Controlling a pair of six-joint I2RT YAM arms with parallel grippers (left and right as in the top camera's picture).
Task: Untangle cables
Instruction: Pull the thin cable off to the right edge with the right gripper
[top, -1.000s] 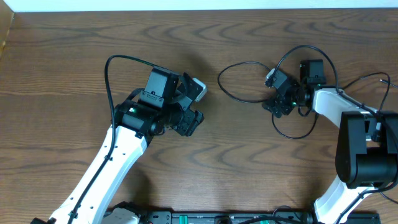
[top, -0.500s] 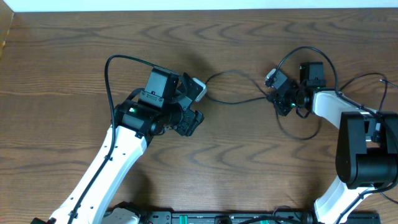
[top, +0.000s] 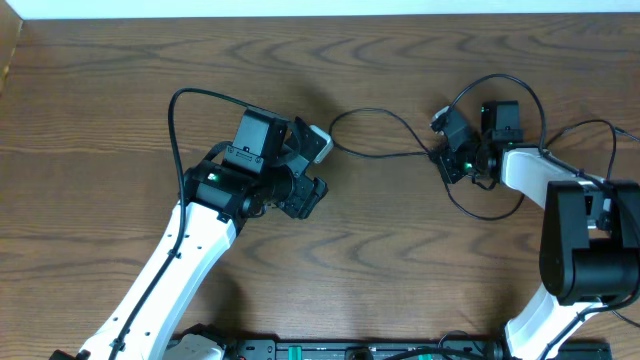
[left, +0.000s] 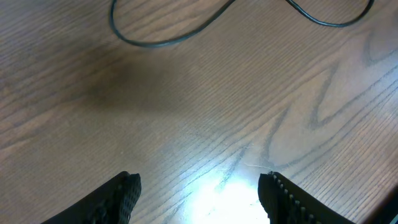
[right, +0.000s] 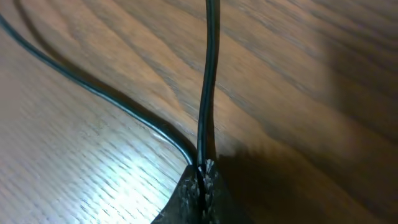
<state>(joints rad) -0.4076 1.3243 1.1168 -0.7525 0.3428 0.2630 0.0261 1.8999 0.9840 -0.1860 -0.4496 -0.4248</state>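
A thin black cable (top: 368, 112) lies stretched across the wooden table between the two arms, with a slack loop (top: 480, 216) below the right gripper. My right gripper (top: 447, 160) is shut on the cable. In the right wrist view the cable (right: 208, 68) runs straight up out of the pinched fingertips (right: 202, 173), and a second strand (right: 93, 90) curves in from the upper left. My left gripper (top: 318, 168) stands open just left of the cable's end loop. Its fingers (left: 121, 193) hold nothing, and the cable's curve (left: 155, 42) lies ahead of them.
Thicker black robot cables arc over the left arm (top: 185, 100) and around the right arm (top: 590, 130). The right arm's base (top: 585, 250) stands at the front edge, right of centre, and a black rail (top: 350, 350) runs along the front edge.
My right gripper has shut on the cable and drawn it slightly up and to the right. The oval loop has stretched thin toward the left gripper. The left arm has not moved.
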